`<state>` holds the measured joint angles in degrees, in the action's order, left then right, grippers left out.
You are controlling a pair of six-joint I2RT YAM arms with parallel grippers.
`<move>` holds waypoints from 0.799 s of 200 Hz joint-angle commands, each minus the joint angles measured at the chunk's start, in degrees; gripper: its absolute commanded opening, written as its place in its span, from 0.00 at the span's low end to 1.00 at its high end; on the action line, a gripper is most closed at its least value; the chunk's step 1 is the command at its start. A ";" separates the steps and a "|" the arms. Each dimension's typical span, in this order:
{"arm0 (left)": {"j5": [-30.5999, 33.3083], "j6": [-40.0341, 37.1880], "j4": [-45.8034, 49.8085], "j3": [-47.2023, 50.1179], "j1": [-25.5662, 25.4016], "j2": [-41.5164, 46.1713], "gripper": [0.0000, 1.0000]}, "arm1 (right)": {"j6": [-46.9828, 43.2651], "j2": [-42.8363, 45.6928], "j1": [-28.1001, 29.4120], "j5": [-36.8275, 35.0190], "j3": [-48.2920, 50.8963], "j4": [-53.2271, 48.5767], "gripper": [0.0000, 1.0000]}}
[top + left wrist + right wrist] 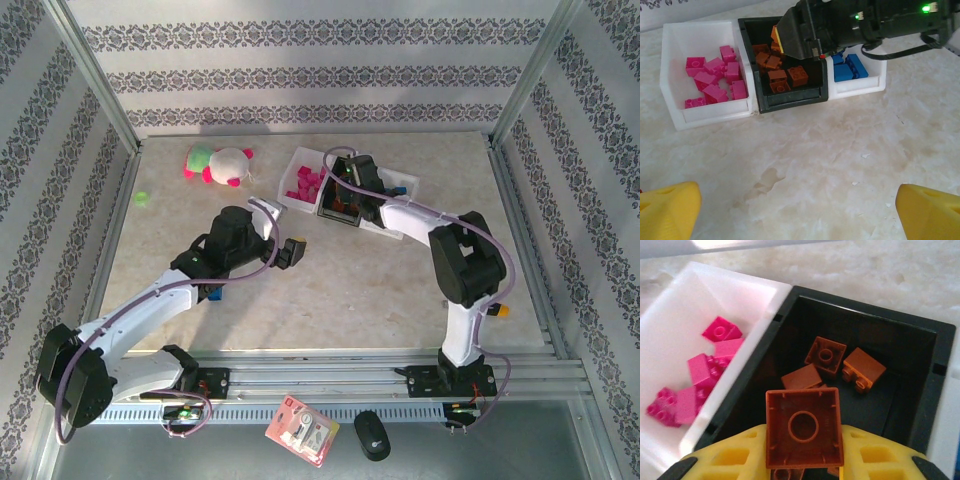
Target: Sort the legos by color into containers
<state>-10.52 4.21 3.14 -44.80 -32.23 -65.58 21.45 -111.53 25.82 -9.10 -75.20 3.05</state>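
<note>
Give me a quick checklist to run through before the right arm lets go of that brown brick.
1. Grip on the brown brick by the right fingers: ok.
2. Brick over the black tray, inside its rim: ok.
3. Colour match with the brown bricks lying in that tray: ok.
4. Neighbouring white tray holds pink bricks, none brown: ok.
5. Clearance: left fingers open, apart from the trays: ok.
6. Drop height above the tray floor: cannot tell.

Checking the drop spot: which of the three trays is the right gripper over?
The black middle tray, the only dark one, holding orange-brown bricks; the right gripper grips another brown brick above it.
</note>
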 commanded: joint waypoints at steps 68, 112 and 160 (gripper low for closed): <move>6.89 -1.09 2.89 -1.67 -0.58 -0.67 0.99 | -3.63 4.39 2.21 -1.23 -0.54 0.59 0.69; 9.45 -2.42 9.39 -0.41 -0.42 4.08 0.99 | -7.61 8.18 7.49 6.45 1.49 1.59 0.74; 13.24 -5.38 20.52 0.71 -0.47 15.91 0.99 | -10.38 0.96 13.71 17.77 -5.76 0.49 0.76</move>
<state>-0.45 1.17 15.38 -44.58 -32.25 -54.76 14.20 -105.89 37.52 0.71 -76.27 4.03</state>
